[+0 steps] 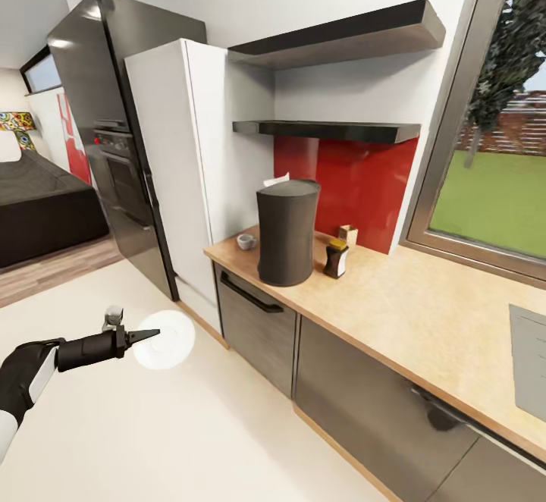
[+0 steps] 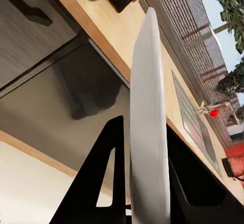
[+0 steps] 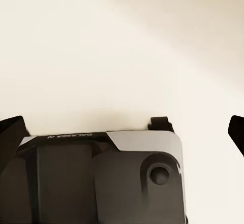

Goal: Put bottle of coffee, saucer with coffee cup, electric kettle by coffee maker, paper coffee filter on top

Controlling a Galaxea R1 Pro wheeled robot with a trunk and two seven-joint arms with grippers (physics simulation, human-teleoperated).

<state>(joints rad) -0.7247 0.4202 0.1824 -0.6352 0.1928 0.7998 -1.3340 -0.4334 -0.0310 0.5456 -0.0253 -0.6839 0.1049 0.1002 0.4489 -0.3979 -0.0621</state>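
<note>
While clamped on the rim of the white saucer (image 1: 165,340), left fingers (image 1: 145,333) held low over the pale floor (image 1: 189,426), out in front of the grey cabinet fronts (image 1: 341,381) and well short of the light-wood surface (image 1: 409,312). From the left wrist, saucer (image 2: 149,122) seen edge-on, pinched between two black fingers (image 2: 99,183), with the surface (image 2: 117,36) and its inset steel sink (image 2: 190,117) running beyond. Right fingers (image 3: 10,135) spread wide at opposite edges of the right wrist view, gripping nothing, above pale floor (image 3: 122,46) and the robot's grey base (image 3: 137,173).

On the surface near its left end, beside a tall white fridge (image 1: 182,176): the coffee maker (image 1: 287,233), a dark upright body, topped by the off-white paper coffee filter (image 1: 275,180). Just to its left, a small coffee cup (image 1: 246,241), standing straight on the wood. To its right and near it, the bottle of coffee (image 1: 336,258), gold-capped, with a small tan box (image 1: 348,235) behind it against the red backsplash (image 1: 349,176). Contents of cup and bottle not discernible.

Above the backsplash, the thin black kitchen shelf (image 1: 334,130), and higher up a thicker dark shelf (image 1: 349,36). At far right, a large window (image 1: 493,199) onto green lawn. At left, a dark tall oven unit (image 1: 106,130) and a room with wooden flooring beyond.
</note>
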